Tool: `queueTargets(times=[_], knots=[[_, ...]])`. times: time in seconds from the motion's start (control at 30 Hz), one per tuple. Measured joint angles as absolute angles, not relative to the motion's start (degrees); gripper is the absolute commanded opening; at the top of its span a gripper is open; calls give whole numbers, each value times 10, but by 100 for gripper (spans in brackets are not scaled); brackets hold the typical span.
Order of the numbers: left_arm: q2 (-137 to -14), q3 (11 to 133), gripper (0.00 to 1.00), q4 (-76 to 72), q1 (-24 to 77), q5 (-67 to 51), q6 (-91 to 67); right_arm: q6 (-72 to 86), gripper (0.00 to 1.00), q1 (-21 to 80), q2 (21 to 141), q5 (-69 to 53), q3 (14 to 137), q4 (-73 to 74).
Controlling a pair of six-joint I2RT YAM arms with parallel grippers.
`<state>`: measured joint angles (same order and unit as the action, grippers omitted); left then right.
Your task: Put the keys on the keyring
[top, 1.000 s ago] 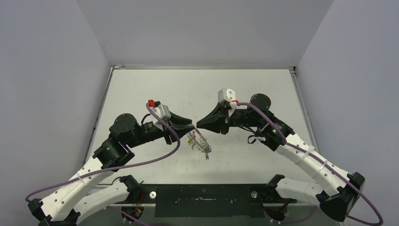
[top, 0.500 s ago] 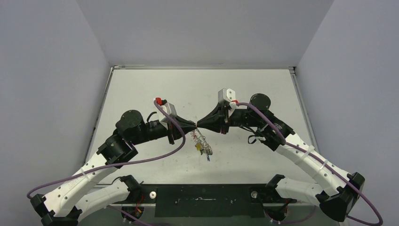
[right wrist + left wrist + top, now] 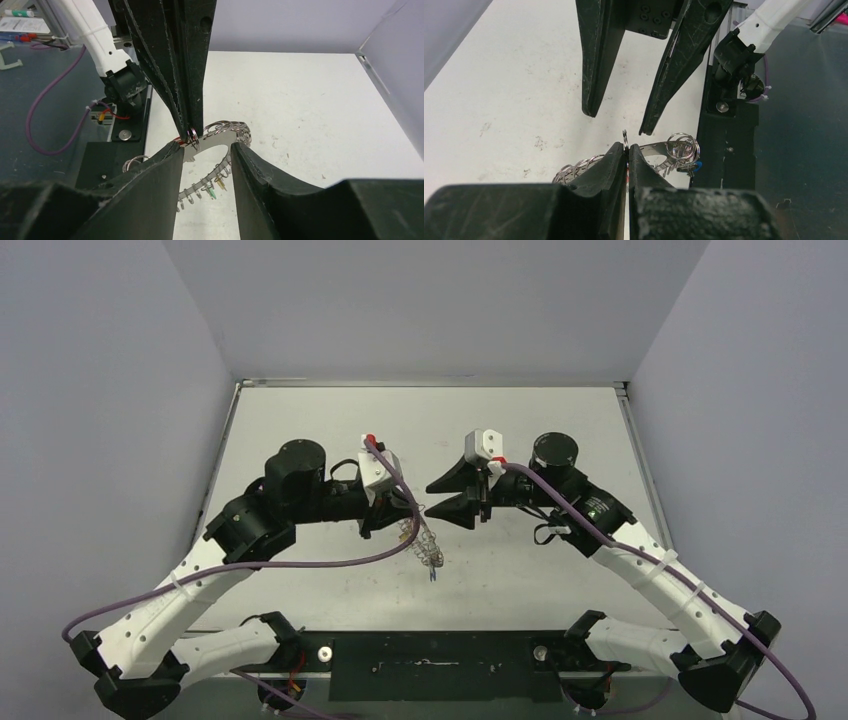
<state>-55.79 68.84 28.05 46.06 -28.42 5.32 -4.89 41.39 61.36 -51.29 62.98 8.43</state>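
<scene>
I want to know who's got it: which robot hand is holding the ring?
The left hand, on the left seen from above: its fingers are pinched shut on the keyring edge. The right hand has its fingers standing apart.

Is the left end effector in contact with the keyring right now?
Touching. The left wrist view shows the left end effector shut on the keyring, with the ring's rim pinched between the closed fingertips.

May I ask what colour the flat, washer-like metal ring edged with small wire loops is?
Silver-grey; the keyring shows best in the right wrist view.
</scene>
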Motion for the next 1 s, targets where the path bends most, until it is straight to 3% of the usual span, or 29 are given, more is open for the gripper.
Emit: queueTargets(times=[0.3, 0.6, 1.0], knots=[[-651, 845, 0, 471, 461, -316, 160, -97, 29, 408, 621, -535, 657, 135], [-695, 898, 0, 563, 461, -321, 211, -94, 28, 411, 646, -553, 658, 135], [-697, 901, 0, 577, 461, -325, 219, -85, 34, 425, 650, -558, 658, 125]])
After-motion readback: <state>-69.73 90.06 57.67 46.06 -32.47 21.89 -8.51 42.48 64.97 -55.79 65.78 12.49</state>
